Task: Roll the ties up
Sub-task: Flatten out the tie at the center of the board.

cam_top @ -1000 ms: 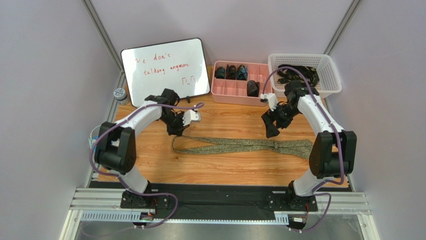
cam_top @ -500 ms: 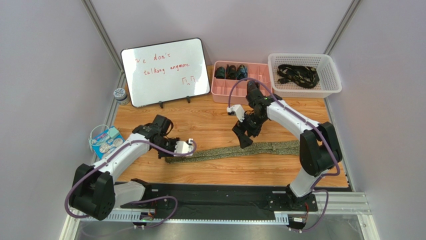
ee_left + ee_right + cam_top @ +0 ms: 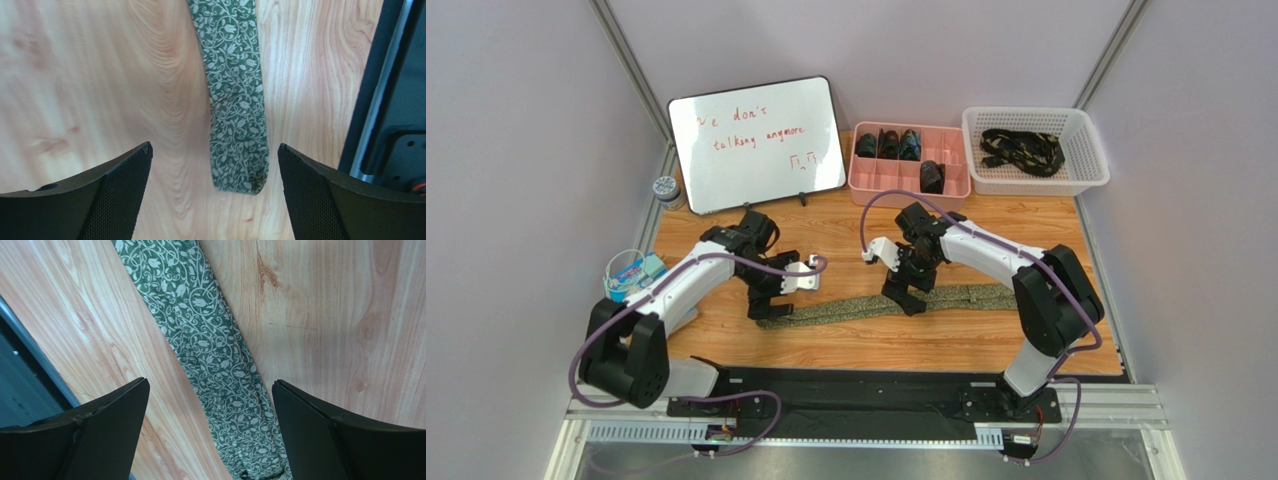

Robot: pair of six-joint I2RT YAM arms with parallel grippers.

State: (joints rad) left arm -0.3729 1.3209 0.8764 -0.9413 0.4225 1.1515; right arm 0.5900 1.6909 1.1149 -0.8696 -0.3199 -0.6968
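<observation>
Hovering over the olive-green tie (image 3: 846, 308) laid flat along the near edge of the desk (image 3: 986, 340): left gripper (image 3: 214, 146) released above its narrow end, right gripper (image 3: 210, 381) released above mid-length.

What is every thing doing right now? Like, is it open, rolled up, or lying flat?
Green tie: flat on the table, unrolled.
Left gripper: open over the tie's end.
Right gripper: open over the tie's middle.
Pink tray: holds rolled ties.
White basket: holds loose black ties.
Whiteboard: propped up, red writing.
</observation>
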